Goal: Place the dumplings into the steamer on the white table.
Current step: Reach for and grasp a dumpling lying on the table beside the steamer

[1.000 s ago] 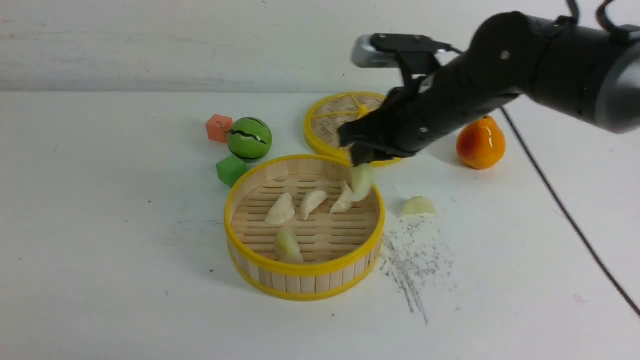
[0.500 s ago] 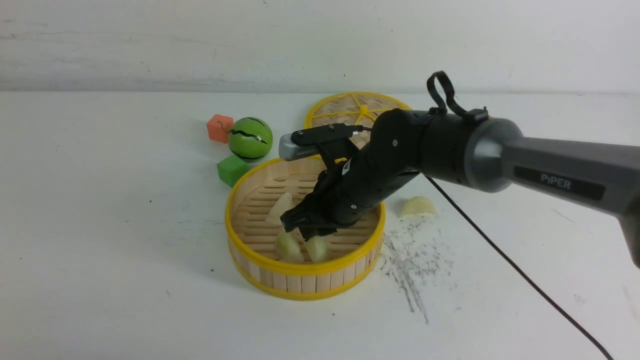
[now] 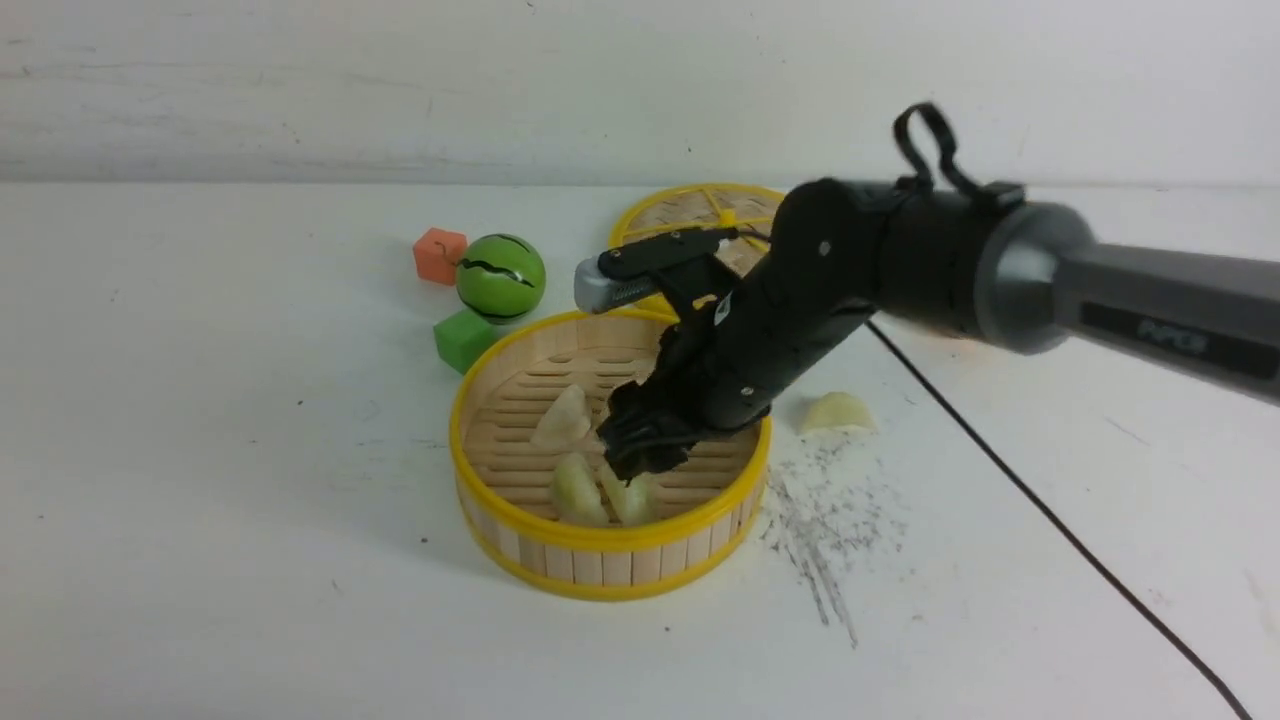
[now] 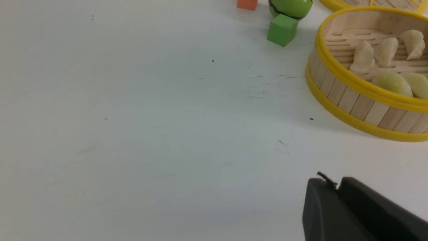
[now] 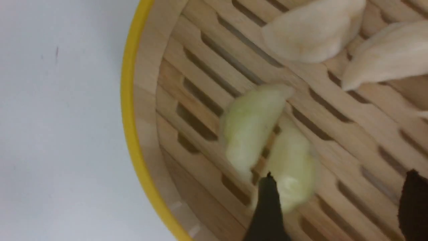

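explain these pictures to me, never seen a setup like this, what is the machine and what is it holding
Two robot arms work at a white table. The wide picture looks forward from between them; the other two come from wrist cameras. The right end effector hangs open inside the bamboo steamer, holding nothing; a green dumpling lies between its fingers. Five dumplings are inside, one lies outside. The left end effector looks shut and empty. Behind: lid, toy melon, orange cube, green cube.

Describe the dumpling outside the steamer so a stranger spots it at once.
Find the round bamboo steamer basket with yellow rims on the white table. Right of it, beyond the patch of dark grey scratches, lies a cream crescent dumpling, the only one not inside the basket.
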Motion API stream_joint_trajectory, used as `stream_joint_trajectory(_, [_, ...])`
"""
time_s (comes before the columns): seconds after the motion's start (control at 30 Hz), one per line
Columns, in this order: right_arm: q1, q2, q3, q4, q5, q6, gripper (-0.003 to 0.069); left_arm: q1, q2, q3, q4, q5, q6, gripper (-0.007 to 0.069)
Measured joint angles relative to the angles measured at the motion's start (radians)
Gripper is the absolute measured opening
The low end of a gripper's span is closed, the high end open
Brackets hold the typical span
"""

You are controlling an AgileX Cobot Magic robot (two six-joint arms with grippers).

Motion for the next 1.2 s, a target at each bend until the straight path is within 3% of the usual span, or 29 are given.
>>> stream_joint_trajectory(0.13, [-0.064,-0.095,-0.010,-0.118,0.033,-0.154,0.0500,0.000,0.000,0.000,0.000,0.000,0.000,0.0057])
stream_joint_trajectory(0.33, [-0.189,-0.054,-0.011,-0.186,0.017,-0.296,0.0475,0.000,0.000,0.000,0.000,0.000,0.000,0.0057])
stream_joint_trajectory(0.47, [-0.244,0.075,-0.010,-0.194,-0.022,-0.333,0.0454,0.000,0.000,0.000,0.000,0.000,0.000,0.0059])
stream_joint_trajectory(0.63, [-0.254,0.159,-0.014,-0.198,-0.125,-0.334,0.0450,0.000,0.000,0.000,0.000,-0.003,0.000,0.0063])
stream_joint_trajectory(0.9, [-0.254,0.215,-0.096,-0.183,-0.135,-0.334,0.0437,0.000,0.000,0.000,0.000,-0.003,0.000,0.0070])
stream_joint_trajectory(0.97, [-0.255,0.231,-0.108,-0.172,-0.107,-0.334,0.0406,0.000,0.000,0.000,0.000,-0.003,0.000,0.0070])
stream_joint_trajectory(1.07, [-0.255,0.236,-0.119,-0.150,-0.061,-0.334,0.0276,0.000,0.000,0.000,0.000,-0.004,0.000,0.0070])
stream_joint_trajectory(1.2, [-0.256,0.237,-0.137,-0.143,-0.016,-0.314,0.0240,0.000,0.000,0.000,0.000,-0.004,0.000,0.0071])
